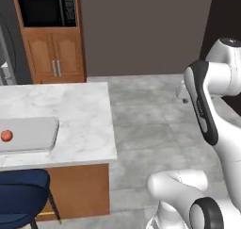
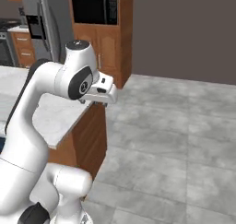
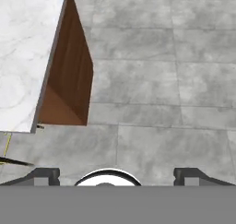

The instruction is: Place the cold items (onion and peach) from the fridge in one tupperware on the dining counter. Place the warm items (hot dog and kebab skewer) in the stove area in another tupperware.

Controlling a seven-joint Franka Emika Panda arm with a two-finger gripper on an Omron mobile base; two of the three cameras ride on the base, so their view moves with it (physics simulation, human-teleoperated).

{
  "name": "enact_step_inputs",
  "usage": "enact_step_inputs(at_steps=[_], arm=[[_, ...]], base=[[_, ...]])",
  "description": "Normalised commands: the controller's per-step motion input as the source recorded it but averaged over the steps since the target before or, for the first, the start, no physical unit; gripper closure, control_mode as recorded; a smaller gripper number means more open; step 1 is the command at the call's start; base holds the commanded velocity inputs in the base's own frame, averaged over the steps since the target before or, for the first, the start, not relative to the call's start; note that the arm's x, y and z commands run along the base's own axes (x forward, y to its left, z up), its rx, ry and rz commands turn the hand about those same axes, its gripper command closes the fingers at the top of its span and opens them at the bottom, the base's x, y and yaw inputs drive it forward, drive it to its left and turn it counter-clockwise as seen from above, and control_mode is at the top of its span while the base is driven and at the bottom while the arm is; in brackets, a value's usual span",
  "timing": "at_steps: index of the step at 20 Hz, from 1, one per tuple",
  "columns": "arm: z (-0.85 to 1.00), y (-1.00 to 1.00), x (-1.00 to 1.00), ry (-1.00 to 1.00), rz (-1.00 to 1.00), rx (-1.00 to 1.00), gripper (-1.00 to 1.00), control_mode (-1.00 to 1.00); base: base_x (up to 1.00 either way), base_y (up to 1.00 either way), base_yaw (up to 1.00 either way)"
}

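counter (image 1: 70,110) corner ends left of tool, bare floor (image 3: 161,80) beyond | tool (image 3: 116,176) spread wide, empty, aimed down over floor beside counter's edge | peach (image 1: 6,135) in tupperware (image 1: 40,134) on counter, well apart

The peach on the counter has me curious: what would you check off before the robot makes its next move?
1. Peach inside the tupperware on the dining counter: ok.
2. Onion in the same tupperware: not ok, none seen beside the peach.
3. Gripper free, jaws apart with only floor between them: ok.
4. Hand well placed over the counter: not ok, it looks down at the floor past the counter's end.
5. Second tupperware ready for the warm items: cannot tell.
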Motion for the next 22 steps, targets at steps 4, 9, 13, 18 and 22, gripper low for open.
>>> enact_step_inputs(at_steps=[4, 9, 13, 18, 22], arm=[[0.00, 0.00, 0.00, 0.00, 0.00, 0.00, -1.00, 1.00], [0.00, 0.00, 0.00, 0.00, 0.00, 0.00, -1.00, 1.00], [0.00, 0.00, 0.00, 0.00, 0.00, 0.00, -1.00, 1.00], [0.00, 0.00, 0.00, 0.00, 0.00, 0.00, -1.00, 1.00], [0.00, 0.00, 0.00, 0.00, 0.00, 0.00, -1.00, 1.00]], base=[[0.97, -1.00, 0.12], [1.00, -0.90, 0.20], [1.00, -0.76, 0.29], [1.00, -0.65, 0.37], [1.00, -0.50, 0.50]])
